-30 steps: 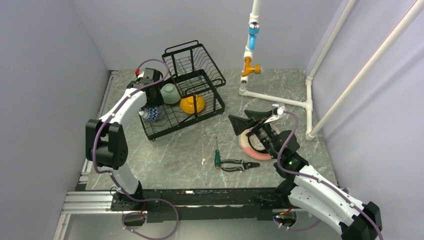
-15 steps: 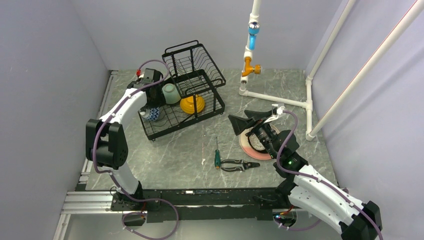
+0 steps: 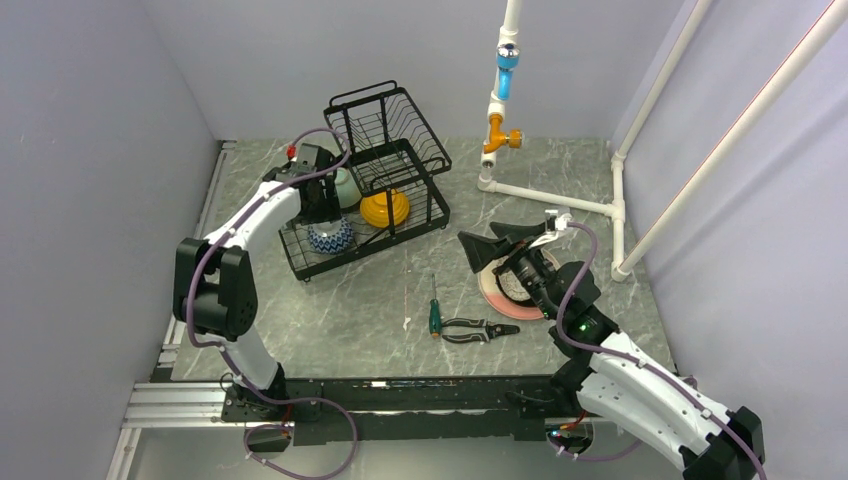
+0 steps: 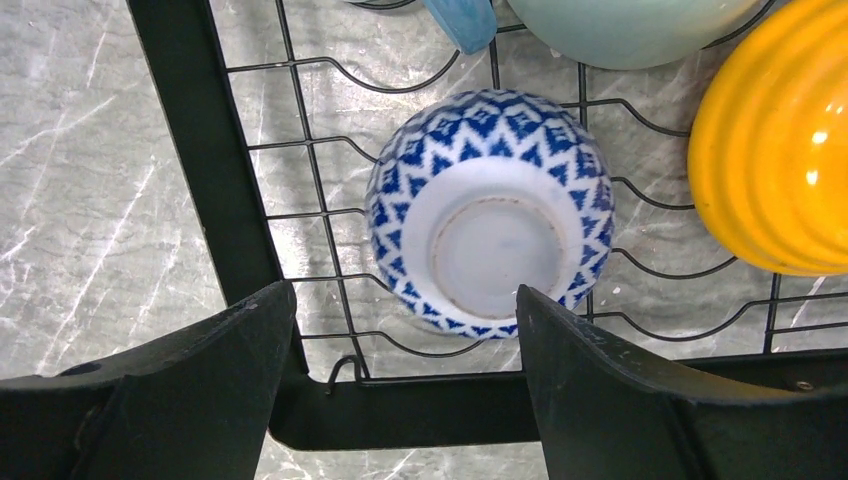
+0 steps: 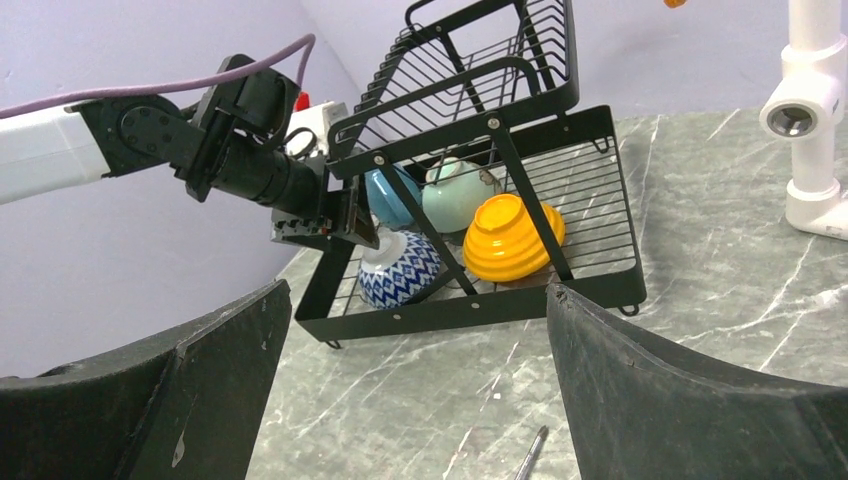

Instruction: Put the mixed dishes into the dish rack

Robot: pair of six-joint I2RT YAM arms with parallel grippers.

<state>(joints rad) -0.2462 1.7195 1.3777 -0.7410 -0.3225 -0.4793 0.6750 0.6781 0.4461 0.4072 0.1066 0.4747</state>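
The black wire dish rack (image 3: 400, 170) stands at the back left. On its lower tray lie the blue-white zigzag bowl (image 4: 490, 215), upside down, the orange bowl (image 4: 775, 150), the mint-green bowl (image 4: 630, 20) and the mug, of which only a blue part (image 4: 460, 20) shows. My left gripper (image 4: 400, 305) hovers open just above the zigzag bowl (image 3: 330, 237), holding nothing. My right gripper (image 3: 503, 245) is open and empty over a stack of plates with a pink rim (image 3: 492, 292), which it partly hides. The right wrist view shows the rack (image 5: 560, 90) and the bowls from the side.
A green-handled screwdriver (image 3: 435, 318) and black pliers (image 3: 478, 329) lie on the marble table in front of the rack. A white pipe frame (image 3: 545, 195) with a blue and orange tap stands at the back right. Grey walls close both sides.
My left gripper has opened wider and shifted right over the rack. The zigzag bowl now lies free on the lower tray. The right arm has stayed still.
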